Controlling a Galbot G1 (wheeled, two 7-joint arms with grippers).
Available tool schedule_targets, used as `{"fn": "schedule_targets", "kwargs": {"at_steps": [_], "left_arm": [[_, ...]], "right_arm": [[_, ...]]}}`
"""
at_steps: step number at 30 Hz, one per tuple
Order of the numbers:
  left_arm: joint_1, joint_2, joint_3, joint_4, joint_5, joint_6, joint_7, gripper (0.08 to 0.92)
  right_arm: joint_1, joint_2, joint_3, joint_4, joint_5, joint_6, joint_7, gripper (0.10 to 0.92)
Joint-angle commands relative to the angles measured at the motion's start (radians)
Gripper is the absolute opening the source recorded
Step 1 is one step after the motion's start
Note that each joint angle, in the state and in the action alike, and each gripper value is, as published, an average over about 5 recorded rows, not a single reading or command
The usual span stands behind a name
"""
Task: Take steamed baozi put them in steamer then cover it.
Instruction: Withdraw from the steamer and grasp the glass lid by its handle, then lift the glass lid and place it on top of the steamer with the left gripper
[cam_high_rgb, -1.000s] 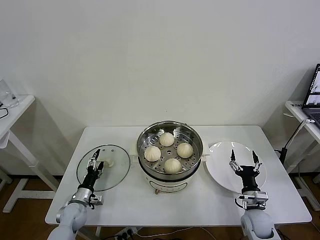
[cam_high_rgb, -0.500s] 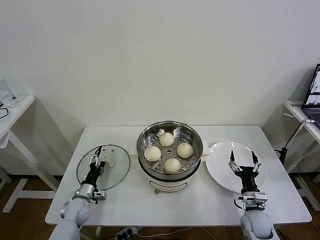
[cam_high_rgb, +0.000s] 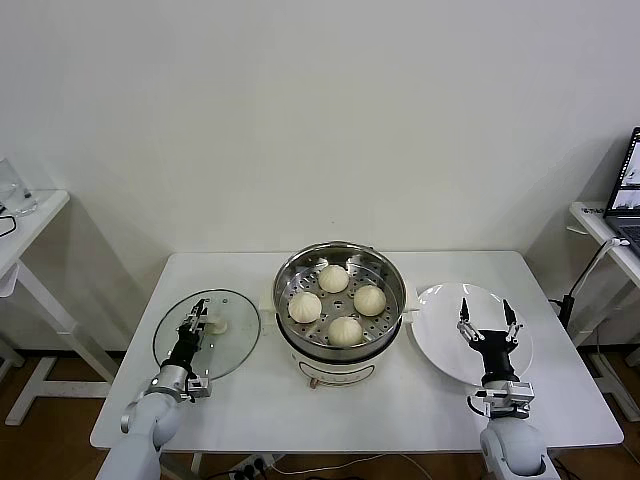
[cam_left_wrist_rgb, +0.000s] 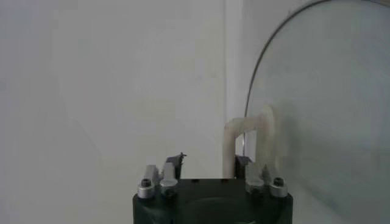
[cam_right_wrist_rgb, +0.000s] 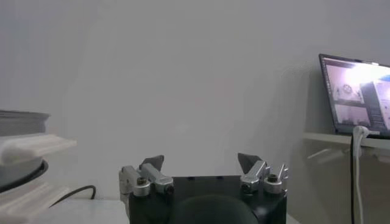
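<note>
Steamer: your round shiny stainless-steel pot (cam_high_rgb: 341, 300) stands on its white electric base at the middle of the white rectangular table (cam_high_rgb: 420, 400), uncovered.
Baozi: four small cream-white pleated dough buns (cam_high_rgb: 337, 298) sit apart from one another on the perforated tray inside the pot.
Cover: the round clear glass lid with metal rim (cam_high_rgb: 206, 334) lies flat on the table to the pot's left, its white handle (cam_high_rgb: 216, 325) upward; in the left wrist view the handle (cam_left_wrist_rgb: 251, 141) rises just beyond the fingers.
Left gripper: your left gripper (cam_high_rgb: 195, 318) is over the lid beside the handle; its dark fingers (cam_left_wrist_rgb: 175, 162) stand well apart, and you cannot tell from either view whether they touch the handle.
Right gripper: your right gripper (cam_high_rgb: 487, 322) is held level above the flat white round plate (cam_high_rgb: 437, 340) to the pot's right, fingers spread wide and holding nothing.
Background: an open laptop (cam_right_wrist_rgb: 356, 94) stands on a side table to your right.
</note>
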Motion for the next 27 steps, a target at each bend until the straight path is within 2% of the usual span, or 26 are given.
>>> {"fn": "schedule_targets", "kwargs": {"at_steps": [1,8,13,20,24,27], "left_arm": [[-0.004,0.0,-0.007,0.015,-0.006,-0.007,0.004,0.376],[0.021,0.016,-0.036,-0.066,-0.047,-0.018,0.007,0.203],[0.061,0.054,-0.103,-0.233,-0.096,0.0,0.021,0.191],[0.094,0.116,-0.183,-0.553,-0.142,0.071,0.068,0.191],[0.094,0.126,-0.159,-0.73,-0.178,0.119,0.112,0.191],[0.101,0.129,-0.073,-0.85,-0.2,0.178,0.151,0.191]], "right_arm": [[0.001,0.002,-0.001,-0.003,-0.003,0.003,0.0,0.823],[0.002,0.004,0.001,-0.006,-0.01,0.009,-0.001,0.823],[0.004,0.011,-0.002,-0.01,-0.016,0.014,-0.003,0.823],[0.012,0.022,-0.009,-0.015,-0.024,0.016,-0.003,0.823],[0.01,0.025,-0.013,-0.01,-0.031,0.014,-0.002,0.823],[0.006,0.028,-0.013,-0.006,-0.035,0.011,-0.001,0.823]]}}
